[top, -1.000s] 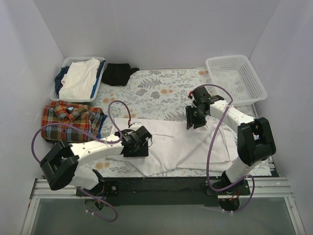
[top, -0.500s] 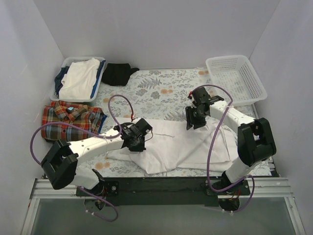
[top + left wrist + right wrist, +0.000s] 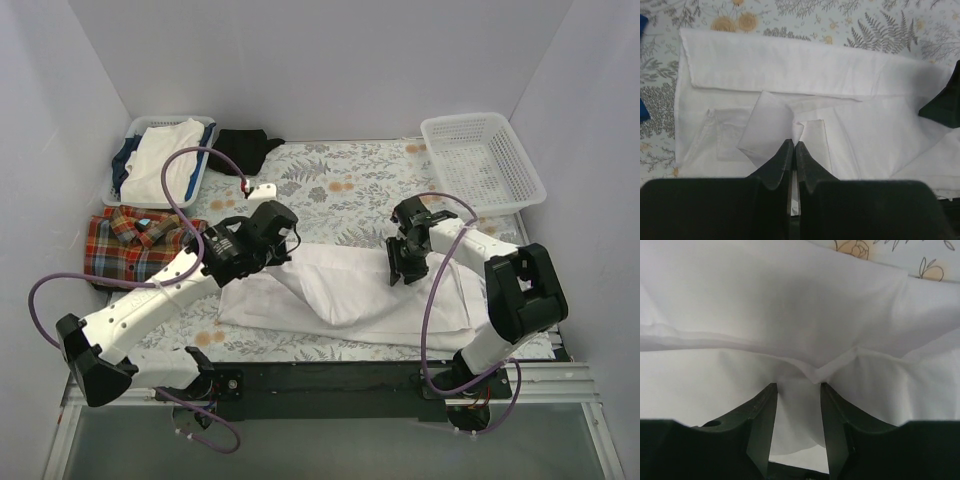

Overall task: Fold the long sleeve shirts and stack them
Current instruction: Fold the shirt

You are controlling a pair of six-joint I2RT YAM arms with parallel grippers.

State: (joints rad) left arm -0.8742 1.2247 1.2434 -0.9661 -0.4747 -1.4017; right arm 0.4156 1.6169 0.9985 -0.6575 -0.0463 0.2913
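Overhead view, plus two wrist close-ups over white shirt (image 3: 805,75)

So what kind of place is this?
Probably a robotics test booth: plain white walls box in a cloth-covered table, two robot arms are bolted at its near edge, and laundry baskets sit at the back.

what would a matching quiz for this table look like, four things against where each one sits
Things:
1. white shirt
2. plaid shirt
3. black garment
4. white mesh basket

Places:
A. far right corner of the table
B. spread across the middle, close to the arms
C. left side, on the near side of the bin of folded clothes
D. far edge, just right of that bin

Pairs: 1-B, 2-C, 3-D, 4-A
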